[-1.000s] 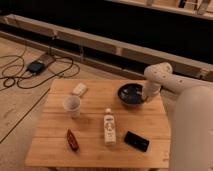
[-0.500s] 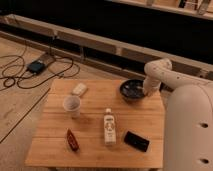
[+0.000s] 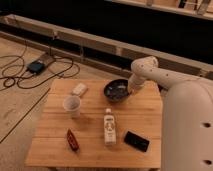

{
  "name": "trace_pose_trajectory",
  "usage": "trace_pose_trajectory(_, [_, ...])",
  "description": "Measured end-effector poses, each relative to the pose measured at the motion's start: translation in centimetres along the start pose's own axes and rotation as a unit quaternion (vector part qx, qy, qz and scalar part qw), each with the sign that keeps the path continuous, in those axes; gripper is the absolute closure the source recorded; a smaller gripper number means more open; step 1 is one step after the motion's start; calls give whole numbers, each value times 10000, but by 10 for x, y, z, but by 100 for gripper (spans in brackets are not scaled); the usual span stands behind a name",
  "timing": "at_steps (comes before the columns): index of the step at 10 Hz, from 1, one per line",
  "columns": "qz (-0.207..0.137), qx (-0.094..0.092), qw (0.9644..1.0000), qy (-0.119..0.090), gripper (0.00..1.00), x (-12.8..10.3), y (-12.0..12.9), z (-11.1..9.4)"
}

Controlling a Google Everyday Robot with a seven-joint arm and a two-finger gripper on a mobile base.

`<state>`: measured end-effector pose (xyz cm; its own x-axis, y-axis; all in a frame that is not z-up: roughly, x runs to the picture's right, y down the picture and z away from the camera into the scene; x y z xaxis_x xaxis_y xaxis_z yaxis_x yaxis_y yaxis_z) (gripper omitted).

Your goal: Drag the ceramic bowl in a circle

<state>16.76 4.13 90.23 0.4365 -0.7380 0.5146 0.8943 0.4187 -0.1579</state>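
- the ceramic bowl [image 3: 116, 90] sits near the far edge of the tabletop [image 3: 90, 147], now shifted left toward that edge's middle.
- the gripper [image 3: 130, 90] is closed, pinching the bowl's right rim.
- that leftward slide suggests the circle is under way, not finished.

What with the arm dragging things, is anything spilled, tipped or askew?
Only the white bottle lies on its side in the middle of the table; nothing is spilled. The shut claw sits at the arm-side rim of the ceramic bowl.
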Motion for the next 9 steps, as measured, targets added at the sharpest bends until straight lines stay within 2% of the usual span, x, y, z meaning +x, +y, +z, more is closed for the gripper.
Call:
trace_pose_trajectory(2, [-140,-14,9997,-211,100,-28,6,-10])
trace_pose_trajectory(5, [63,-304,9988,-388,100,-46,52,-25])
trace_pose_trajectory(9, [622,-748,9946,-362,100,-37,111,-35])
